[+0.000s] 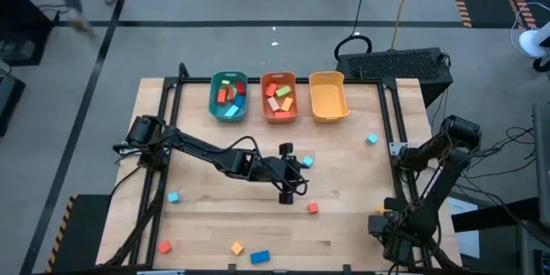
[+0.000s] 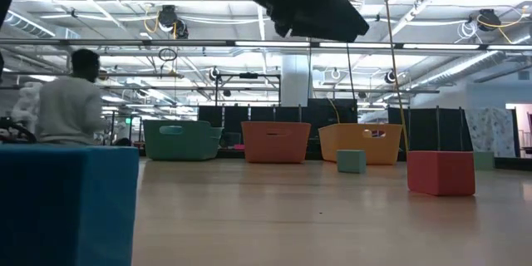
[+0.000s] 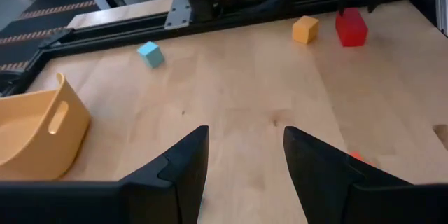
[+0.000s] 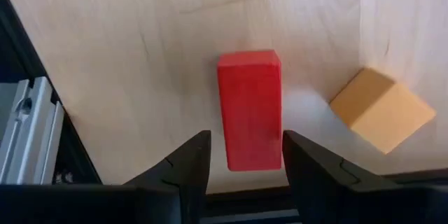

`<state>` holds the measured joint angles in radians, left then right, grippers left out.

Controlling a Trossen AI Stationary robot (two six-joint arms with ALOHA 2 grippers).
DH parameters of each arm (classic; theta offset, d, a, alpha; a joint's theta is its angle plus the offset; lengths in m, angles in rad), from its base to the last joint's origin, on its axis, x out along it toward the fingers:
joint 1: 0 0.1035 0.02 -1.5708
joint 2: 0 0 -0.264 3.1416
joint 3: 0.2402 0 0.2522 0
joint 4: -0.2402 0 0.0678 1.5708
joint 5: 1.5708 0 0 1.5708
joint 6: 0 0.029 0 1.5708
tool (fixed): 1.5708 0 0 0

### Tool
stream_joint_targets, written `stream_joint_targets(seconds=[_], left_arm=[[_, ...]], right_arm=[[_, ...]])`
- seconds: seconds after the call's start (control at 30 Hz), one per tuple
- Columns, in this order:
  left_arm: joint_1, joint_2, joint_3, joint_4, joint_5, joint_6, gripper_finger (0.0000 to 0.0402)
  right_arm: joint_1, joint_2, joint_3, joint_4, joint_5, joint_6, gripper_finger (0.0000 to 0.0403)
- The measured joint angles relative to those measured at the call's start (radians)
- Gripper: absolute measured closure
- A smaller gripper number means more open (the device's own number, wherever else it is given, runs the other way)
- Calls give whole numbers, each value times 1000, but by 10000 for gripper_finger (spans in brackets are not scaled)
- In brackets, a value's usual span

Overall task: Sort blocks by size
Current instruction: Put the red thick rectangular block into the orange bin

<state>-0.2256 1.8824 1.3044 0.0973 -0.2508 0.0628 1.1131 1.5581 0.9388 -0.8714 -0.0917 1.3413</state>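
Blocks are partly sorted. The teal bin (image 1: 229,96) at the far edge holds several mixed-colour pieces, and the orange bin (image 1: 278,97) beside it holds several more. The yellow bin (image 1: 327,97), furthest right of the three, appears empty, though the overhead view is coarse.

Loose pieces remain on the table (image 1: 344,215): a light blue cube (image 1: 371,139) far right, a small red block (image 1: 313,208) near centre, a light blue cube (image 1: 174,197) on the left, and along the near edge a red cube (image 1: 164,247), an orange cube (image 1: 237,247) and a blue bar (image 1: 259,257). A red bar (image 4: 250,109) and a tan cube (image 4: 382,109) lie at the right edge beside the frame.

The left gripper (image 1: 288,176) hangs over the table centre, fingers spread and carrying nothing. The right gripper (image 4: 240,161) waits at the near right, fingers spread directly above the red bar, not touching it.

By my judgement the work is roughly half done, with at least eight pieces outstanding.
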Motion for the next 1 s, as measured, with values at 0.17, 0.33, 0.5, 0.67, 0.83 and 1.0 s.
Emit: stream_joint_targets(seconds=[0.17,0.33,0.5,0.67,0.83,1.0], left_arm=[[-12,0,-41,35,3,-11,214],[-26,0,-77,82,4,-32,214],[-45,0,-77,86,4,-31,214],[-65,0,-77,146,16,-11,214],[-70,9,-77,175,27,0,214],[-63,35,-77,193,87,-5,214]], right_arm=[[14,1,-29,37,39,20,238],[15,2,-74,112,41,21,238],[15,2,-110,145,40,20,239],[14,2,-131,145,116,9,267],[-15,2,-131,155,241,-72,290],[-76,2,-132,168,395,-184,289]])
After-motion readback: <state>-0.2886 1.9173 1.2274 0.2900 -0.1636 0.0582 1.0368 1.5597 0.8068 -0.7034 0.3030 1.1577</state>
